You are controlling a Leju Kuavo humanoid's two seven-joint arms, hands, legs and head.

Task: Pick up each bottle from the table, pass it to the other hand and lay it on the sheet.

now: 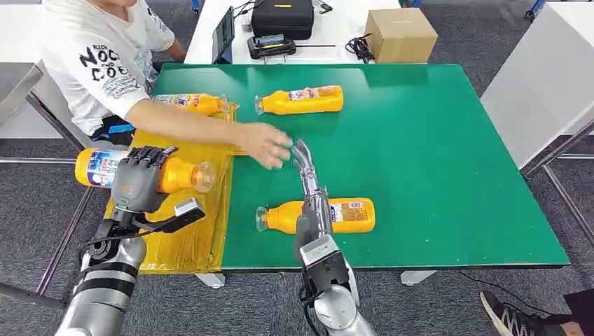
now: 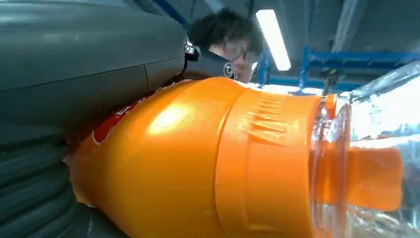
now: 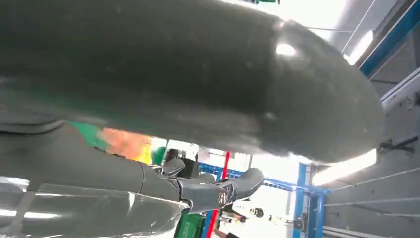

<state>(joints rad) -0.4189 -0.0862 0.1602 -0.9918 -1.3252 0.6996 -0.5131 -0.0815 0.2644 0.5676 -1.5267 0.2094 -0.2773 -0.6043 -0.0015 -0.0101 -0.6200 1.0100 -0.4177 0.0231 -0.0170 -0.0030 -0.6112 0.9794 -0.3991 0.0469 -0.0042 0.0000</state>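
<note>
Four orange bottles are counted; one (image 1: 178,173), lying crosswise, cap rightward, is gripped by left hand (image 1: 140,178); right hand's (image 1: 302,155) fingers are open.

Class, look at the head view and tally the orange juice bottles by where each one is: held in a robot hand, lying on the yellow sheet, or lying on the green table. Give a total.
Held in the left hand: 1 orange plastic bottle
On the yellow plastic sheet: 1
On the green table: 2
Total: 4 bottles
</note>
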